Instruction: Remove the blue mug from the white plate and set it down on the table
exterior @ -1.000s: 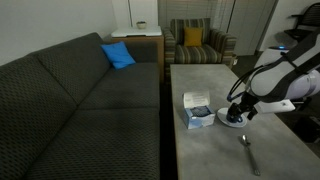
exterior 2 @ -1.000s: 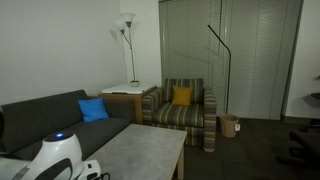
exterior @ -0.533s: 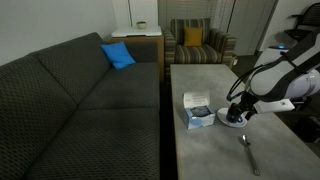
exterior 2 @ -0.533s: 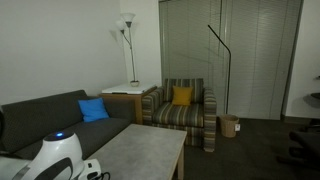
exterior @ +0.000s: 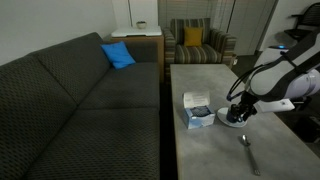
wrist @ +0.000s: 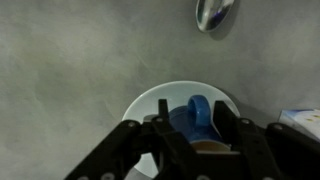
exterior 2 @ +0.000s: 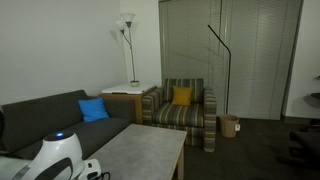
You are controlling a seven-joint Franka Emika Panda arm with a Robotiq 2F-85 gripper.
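Exterior view, looking along the sofa [exterior: 80, 110]: the grey tabletop [exterior: 215, 150] runs along its right side. The white arm [exterior: 280, 80] reaches in from the right, with the gripper [exterior: 237, 110] lowered over the white plate [exterior: 226, 121]. The plate lies flat on the tabletop, just beside a white-and-blue box [exterior: 196, 110]. A spoon [exterior: 247, 143] lies nearer the camera, apart from the plate. The blue mug is too small and too covered by the gripper to make out here. A blue cushion [exterior: 118, 55] sits on the sofa's far end, and a striped armchair [exterior: 197, 45] stands beyond the table.

Exterior view, from behind the robot: the white arm body [exterior 2: 55, 155] fills the lower left corner. The tabletop [exterior 2: 145, 150] stretches toward the armchair [exterior 2: 185, 115], with a floor lamp [exterior 2: 125, 45] behind. Gripper, plate and mug are out of sight.

Wrist view: the blue mug [wrist: 197, 108] stands on the white plate [wrist: 148, 108], toward the side nearest the camera. The gripper [wrist: 196, 125] comes in from the bottom edge, one dark finger [wrist: 163, 135] on each side of the mug. The jaws bracket the mug closely. Cannot tell whether they actually clamp it or only stand beside it. The spoon bowl [wrist: 216, 12] shows at the top edge and a box corner [wrist: 302, 118] at the right.
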